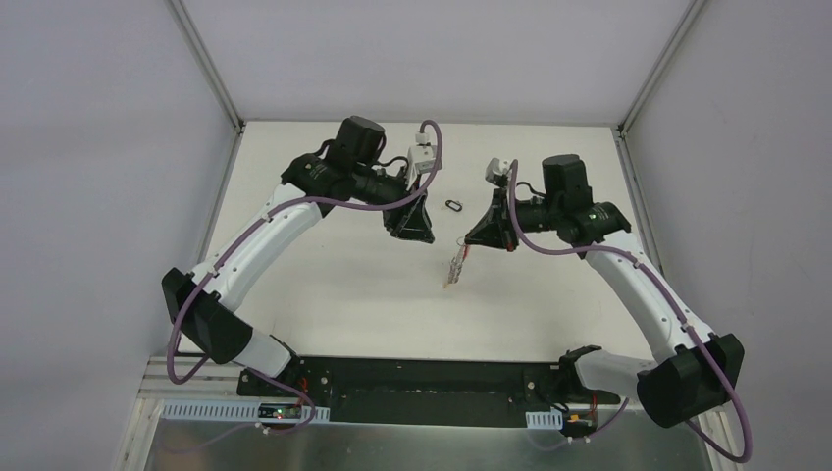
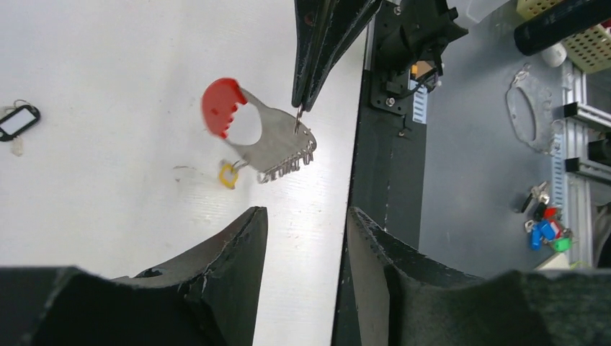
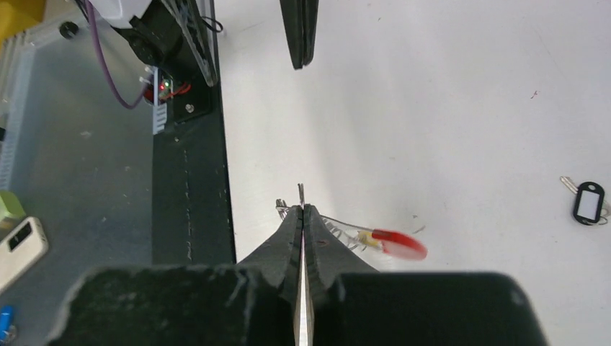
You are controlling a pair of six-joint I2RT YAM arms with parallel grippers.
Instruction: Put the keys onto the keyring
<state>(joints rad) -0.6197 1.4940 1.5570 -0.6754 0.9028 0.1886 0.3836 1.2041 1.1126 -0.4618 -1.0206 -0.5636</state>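
Currently right gripper (image 3: 301, 210) clamped on thin edge of bunch of small silver keys (image 2: 270, 140) with red-grey strap, dangling above white table (image 1: 324, 285). Empty left gripper (image 2: 306, 216) part-spread. Tiny black oval keyring (image 1: 453, 205) lies apart on table. Risk: slim pinch, bunch may swing, slip out.

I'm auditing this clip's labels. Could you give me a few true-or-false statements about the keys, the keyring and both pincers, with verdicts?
1. The right pincer is shut on the keys. True.
2. The left pincer grips the keyring. False: its jaws stand apart with nothing between them.
3. The keyring lies on the table, apart from both pincers. True.
4. The keys already hang on the keyring. False: the two are apart, and the keyring lies alone.
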